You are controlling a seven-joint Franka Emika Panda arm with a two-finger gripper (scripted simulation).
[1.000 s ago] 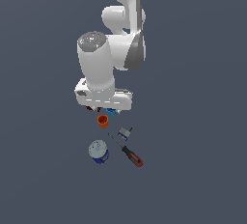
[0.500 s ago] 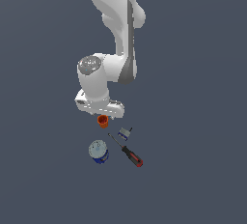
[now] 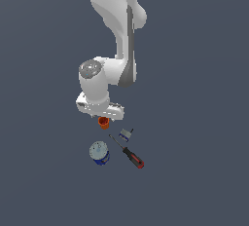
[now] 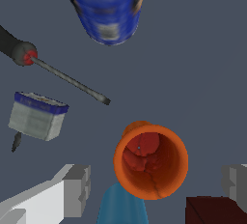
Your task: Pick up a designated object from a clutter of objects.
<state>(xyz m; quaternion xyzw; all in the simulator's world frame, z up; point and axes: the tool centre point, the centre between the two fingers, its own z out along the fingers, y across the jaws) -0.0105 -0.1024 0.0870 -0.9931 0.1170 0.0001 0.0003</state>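
The orange cup [image 4: 150,161] stands upright on the dark surface [image 3: 194,171], hollow top facing the wrist camera, and serves as the landmark for everything else. In the wrist view the two grey fingers [image 4: 77,189] stand on opposite sides of the orange cup, spread wide, with clear gaps between each pad and the cup's rim; they hold nothing. The gripper [image 4: 157,187] is thus open around the cup without touching it.

In the exterior view the white arm [image 3: 116,30] comes down from above, and its hand sits directly over the orange cup, hiding at most the cup's back edge.

The blue cup [image 4: 123,206] lies right against the orange cup, partly covered by it in the wrist view. The dark brown brick [image 4: 214,211] sits just beside the orange cup, close to the far finger. The grey clamp [image 4: 37,116] with its blue edge lies near the orange cup but apart from it. The screwdriver [image 4: 67,79], thin shaft pointing toward the orange cup and red-and-black handle [image 3: 133,158] away, lies beside the clamp. The blue-and-silver can [image 3: 99,152] stands farthest from the orange cup, well apart from it.
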